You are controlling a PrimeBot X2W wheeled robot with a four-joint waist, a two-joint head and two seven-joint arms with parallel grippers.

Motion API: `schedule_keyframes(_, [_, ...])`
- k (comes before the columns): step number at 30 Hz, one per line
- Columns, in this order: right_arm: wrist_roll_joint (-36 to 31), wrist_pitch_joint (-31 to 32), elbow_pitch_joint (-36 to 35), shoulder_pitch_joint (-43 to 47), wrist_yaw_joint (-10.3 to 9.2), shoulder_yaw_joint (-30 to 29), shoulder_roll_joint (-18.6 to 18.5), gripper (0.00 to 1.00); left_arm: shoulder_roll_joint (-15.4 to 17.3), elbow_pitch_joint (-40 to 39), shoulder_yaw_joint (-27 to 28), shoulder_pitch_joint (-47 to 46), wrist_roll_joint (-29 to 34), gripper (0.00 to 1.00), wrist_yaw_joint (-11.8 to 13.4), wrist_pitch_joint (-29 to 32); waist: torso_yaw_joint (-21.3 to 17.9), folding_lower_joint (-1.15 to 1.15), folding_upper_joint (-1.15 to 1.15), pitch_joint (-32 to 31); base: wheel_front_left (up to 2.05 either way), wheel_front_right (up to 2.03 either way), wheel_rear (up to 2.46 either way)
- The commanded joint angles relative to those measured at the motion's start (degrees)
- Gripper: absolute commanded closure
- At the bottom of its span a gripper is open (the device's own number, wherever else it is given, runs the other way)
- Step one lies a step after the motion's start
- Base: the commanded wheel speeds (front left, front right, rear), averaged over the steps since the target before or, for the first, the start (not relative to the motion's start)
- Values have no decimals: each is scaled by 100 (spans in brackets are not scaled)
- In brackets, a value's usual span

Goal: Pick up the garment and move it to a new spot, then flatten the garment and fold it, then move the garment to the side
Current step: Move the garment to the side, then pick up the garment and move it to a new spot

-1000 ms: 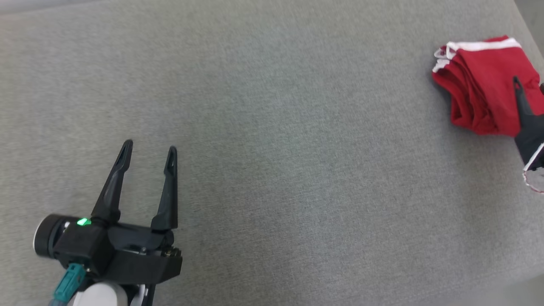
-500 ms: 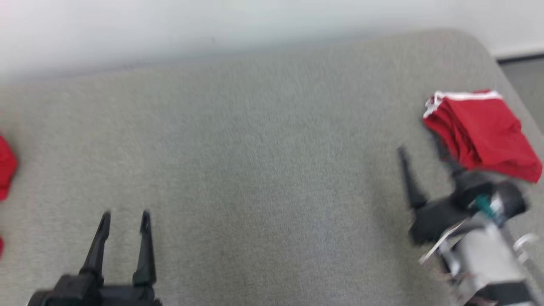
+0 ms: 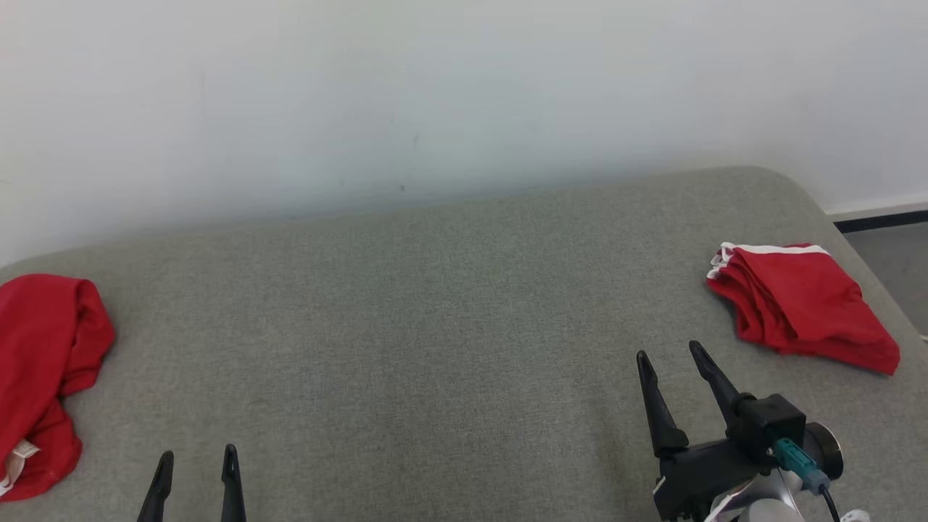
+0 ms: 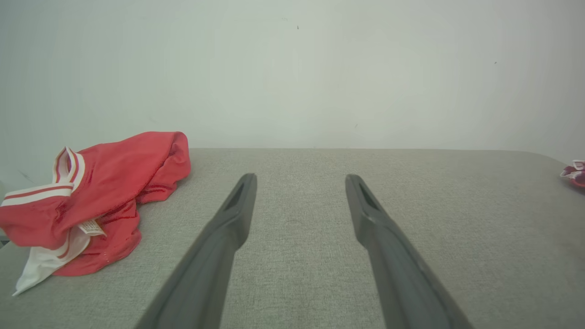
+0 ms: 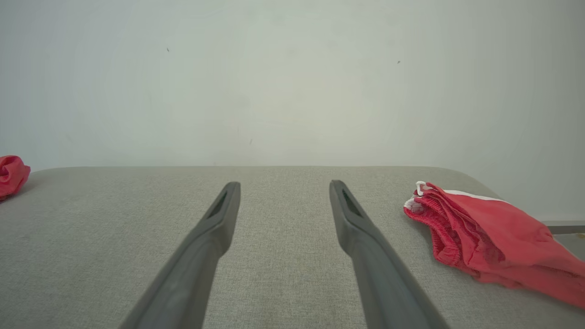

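Head view: left end effector (image 3: 199, 453), right end effector (image 3: 668, 350) gape empty.

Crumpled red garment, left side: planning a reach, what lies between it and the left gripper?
Bare grey surface, nothing else, between the left gripper and the crumpled red garment; the left wrist view shows it.

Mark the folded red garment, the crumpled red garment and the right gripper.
folded red garment (image 3: 797, 304), head view, middle of top layer.
crumpled red garment (image 3: 43, 341), head view, upper bunched part.
right gripper (image 3: 668, 350), head view, midway between fingertips.
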Motion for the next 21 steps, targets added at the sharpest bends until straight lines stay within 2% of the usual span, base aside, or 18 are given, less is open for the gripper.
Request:
schedule_keyframes(1, [-4, -33, 40, 126, -18, -55, 47, 0, -4, 37, 15, 80, 47, 0, 36, -2, 106, 2, 1, -171, 0, 0, 0])
schedule_keyframes(21, [-27, -18, 73, 518, -17, -291, 214, 0, -13, 216, -29, 140, -163, 0, 181, -1, 145, 2, 1, -283, 0, 0, 0])
